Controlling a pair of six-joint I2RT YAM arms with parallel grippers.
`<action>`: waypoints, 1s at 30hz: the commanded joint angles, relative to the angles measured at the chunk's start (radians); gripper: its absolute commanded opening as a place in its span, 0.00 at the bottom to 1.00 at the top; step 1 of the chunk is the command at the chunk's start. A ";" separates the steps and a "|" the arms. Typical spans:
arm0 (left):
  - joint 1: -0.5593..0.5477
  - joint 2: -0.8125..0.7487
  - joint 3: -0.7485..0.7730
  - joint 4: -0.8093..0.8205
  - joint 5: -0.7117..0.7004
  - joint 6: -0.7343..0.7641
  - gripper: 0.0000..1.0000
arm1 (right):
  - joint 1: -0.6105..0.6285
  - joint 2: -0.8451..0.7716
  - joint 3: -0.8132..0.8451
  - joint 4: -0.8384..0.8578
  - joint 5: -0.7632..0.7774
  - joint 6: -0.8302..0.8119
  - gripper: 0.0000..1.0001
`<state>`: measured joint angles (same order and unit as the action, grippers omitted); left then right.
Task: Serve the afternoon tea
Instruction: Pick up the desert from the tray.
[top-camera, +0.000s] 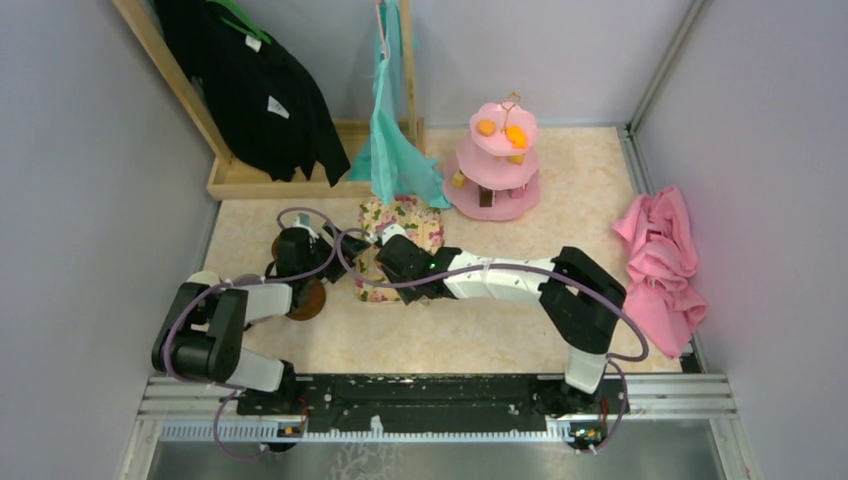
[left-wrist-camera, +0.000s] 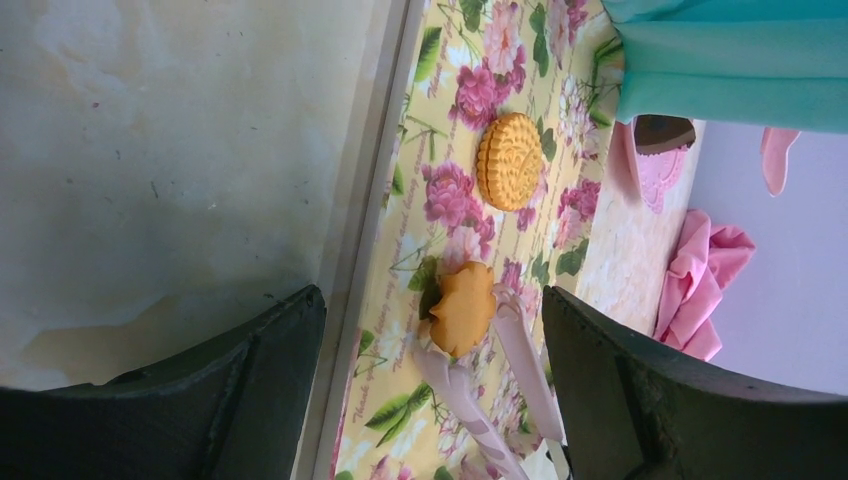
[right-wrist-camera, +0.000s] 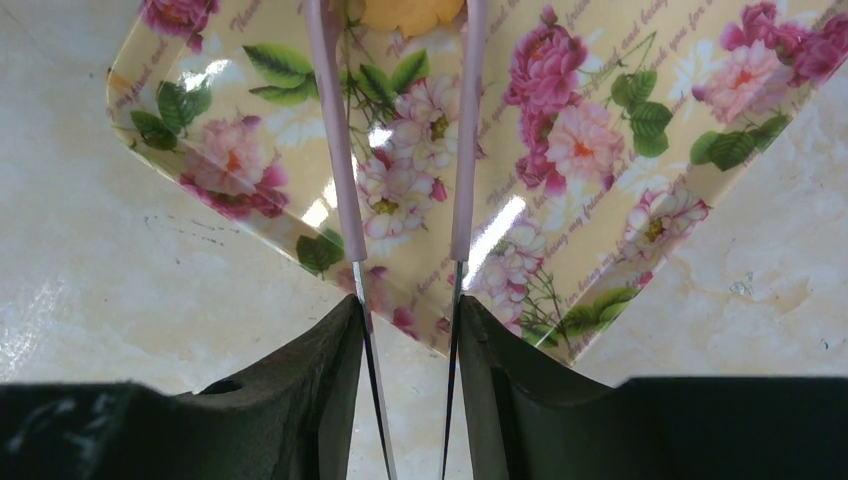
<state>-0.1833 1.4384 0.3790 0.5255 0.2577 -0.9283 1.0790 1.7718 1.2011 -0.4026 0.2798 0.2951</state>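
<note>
A floral tray (top-camera: 412, 216) lies mid-table, and my right gripper (top-camera: 386, 252) reaches over its near edge. In the right wrist view that gripper (right-wrist-camera: 410, 312) is shut on pink tongs (right-wrist-camera: 341, 160). The tong tips pinch an orange flower-shaped snack (left-wrist-camera: 463, 308) resting on the tray (left-wrist-camera: 396, 250). A round yellow biscuit (left-wrist-camera: 509, 161) sits further along the tray. My left gripper (left-wrist-camera: 432, 296) hangs open beside the tray's edge, holding nothing. The pink three-tier stand (top-camera: 497, 165) stands at the back with orange snacks (top-camera: 515, 135) on top. A brown saucer (top-camera: 309, 300) lies under the left arm.
A teal cloth (top-camera: 395, 140) hangs down just behind the tray. A black garment (top-camera: 262, 90) hangs on a wooden rack (top-camera: 280, 182) at the back left. A crumpled pink cloth (top-camera: 665, 262) lies by the right wall.
</note>
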 joint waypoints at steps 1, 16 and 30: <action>0.002 0.030 0.011 0.000 0.005 -0.001 0.86 | -0.003 0.022 0.063 0.028 0.012 -0.013 0.39; 0.002 0.041 0.005 0.012 0.006 -0.004 0.86 | -0.017 0.013 0.064 0.031 0.013 -0.002 0.22; 0.002 0.028 -0.018 0.013 0.002 -0.011 0.85 | -0.016 -0.216 -0.032 0.014 0.056 0.055 0.13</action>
<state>-0.1833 1.4624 0.3820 0.5594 0.2634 -0.9417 1.0657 1.6726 1.1809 -0.4126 0.2901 0.3153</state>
